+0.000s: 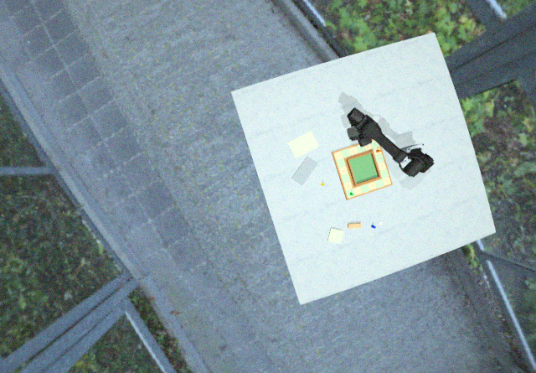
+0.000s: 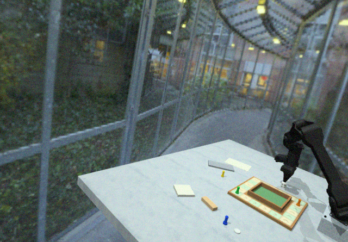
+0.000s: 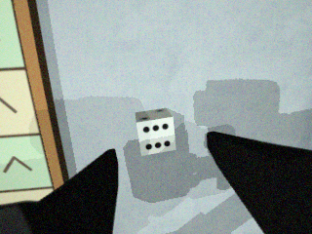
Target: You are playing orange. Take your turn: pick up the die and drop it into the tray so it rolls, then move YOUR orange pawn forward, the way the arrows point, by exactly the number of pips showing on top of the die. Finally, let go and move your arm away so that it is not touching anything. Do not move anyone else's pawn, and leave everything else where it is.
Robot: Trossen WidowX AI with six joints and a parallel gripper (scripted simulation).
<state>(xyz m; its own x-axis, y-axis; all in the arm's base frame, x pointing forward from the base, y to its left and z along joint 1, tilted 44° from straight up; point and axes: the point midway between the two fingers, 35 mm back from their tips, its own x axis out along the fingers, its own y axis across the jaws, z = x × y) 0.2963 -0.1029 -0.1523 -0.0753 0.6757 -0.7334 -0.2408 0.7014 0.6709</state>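
Note:
The white die (image 2: pixel 283 184) (image 3: pixel 156 136) rests on the table beside the board (image 1: pixel 340 171) (image 2: pixel 263 208) (image 3: pixel 12 104). Its upper face seems to show six pips, partly in shadow. My gripper (image 2: pixel 284 180) (image 3: pixel 162 147) is open and points down just above the die, which appears between the fingertips in the wrist view, nearer the left one. The arm hides the die in the top view. The orange pawn (image 1: pixel 378 150) (image 2: pixel 299 202) stands on a corner of the board. The tray (image 1: pixel 350 172) (image 2: pixel 263 201) in the board's middle is empty.
A green pawn (image 1: pixel 351 194) (image 2: pixel 237 190) stands on the board. Off it are a yellow pawn (image 2: pixel 222 173), a blue pawn (image 2: pixel 225 220), a white disc (image 2: pixel 237 230), a wooden block (image 2: pixel 209 203), a cream square (image 2: pixel 184 190), a grey slab (image 1: pixel 304 170) and a pale sheet (image 1: pixel 302 143).

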